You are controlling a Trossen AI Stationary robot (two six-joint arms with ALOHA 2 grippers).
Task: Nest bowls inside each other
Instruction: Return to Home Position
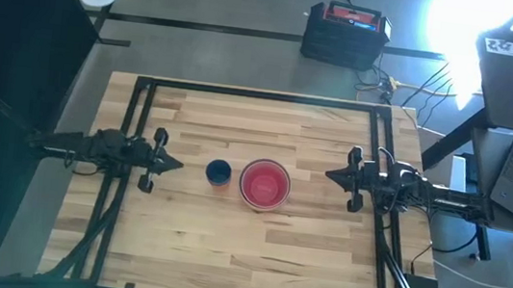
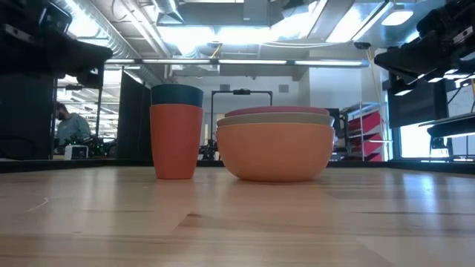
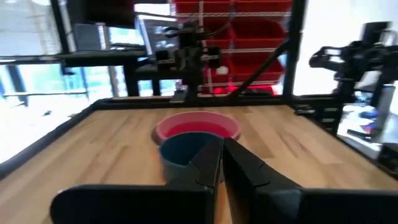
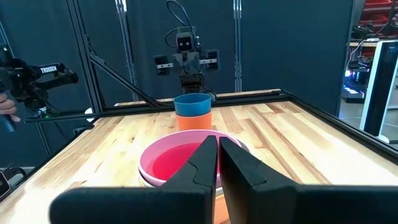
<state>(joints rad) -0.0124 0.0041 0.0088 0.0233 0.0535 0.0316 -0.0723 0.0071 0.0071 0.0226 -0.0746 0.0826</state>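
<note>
1. Smooth, matte, round plastic at mid-bench: the stack of bowls (image 1: 264, 184) sits on the bench (image 1: 253, 260), whose top is pale wooden planks with long streaky grain.
2. The orange bowl (image 2: 274, 152) is outermost, deep and round-bellied. The whitish-grey bowl (image 2: 274, 118) and the pink bowl (image 2: 274, 110) show only thin rims layered above it.
3. From above, the red bowl (image 4: 174, 163) lies innermost, ringed by that pink lip.
4. Just beside the stack, on the left arm's side with a slim gap between, stands the orange-red cup (image 2: 176, 144), a straight-sided tumbler. The dark blue cup (image 2: 177, 94) is nested in it, its rim standing proud.
5. The left end effector (image 1: 175, 165) hovers beyond the cups, well apart from the stack, its dark fingers pressed together to a point and holding nothing.
6. The right end effector (image 1: 330, 176) mirrors it on the stack's opposite side, its fingers likewise pressed together and empty.
7. One bit of writing: white "TROSSEN" lettering on a dark device (image 4: 50, 70) past the bench's edge, off to one side of the stack.
</note>
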